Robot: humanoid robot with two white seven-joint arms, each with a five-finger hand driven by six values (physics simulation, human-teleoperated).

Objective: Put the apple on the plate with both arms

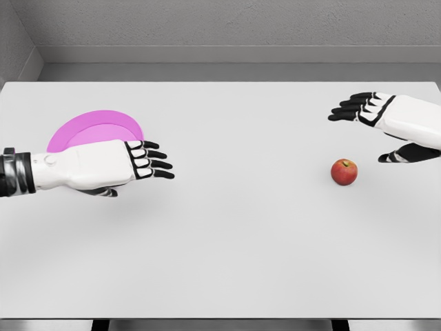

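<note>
- Nearest to me is the bare front of the white table (220, 276), with nothing lying on it from 5 to 7 o'clock.
- At 9 o'clock I see the left hand (124, 164), its arm coming in level from the left edge. The 4 fingers (157, 155) point toward the table's middle, straight and slightly apart, and they hold nothing. It hangs over the near edge of the plate, and I judge that it waits there to receive the fruit or steady the dish.
- At 3 o'clock sits the apple (344, 172), red, upright on the tabletop, free of any touch. It is well apart from the plate, a bit over half the table width away, so I reckon 1 arm alone cannot carry it across comfortably, hence the 2 arms.
- Just beyond the apple, between 2 and 3 o'clock, I have the right hand (386, 121). Its fingers (355, 107) are stretched out and spread, the thumb (403, 155) hanging lower, grasping nothing. It is near the apple but above and behind it, which looks to me like an approach posed for a grab from over the top.
- Farther back at 10 o'clock lies the pink plate (89, 124), flat, partly hidden by the left hand, with no fruit on it yet.
</note>
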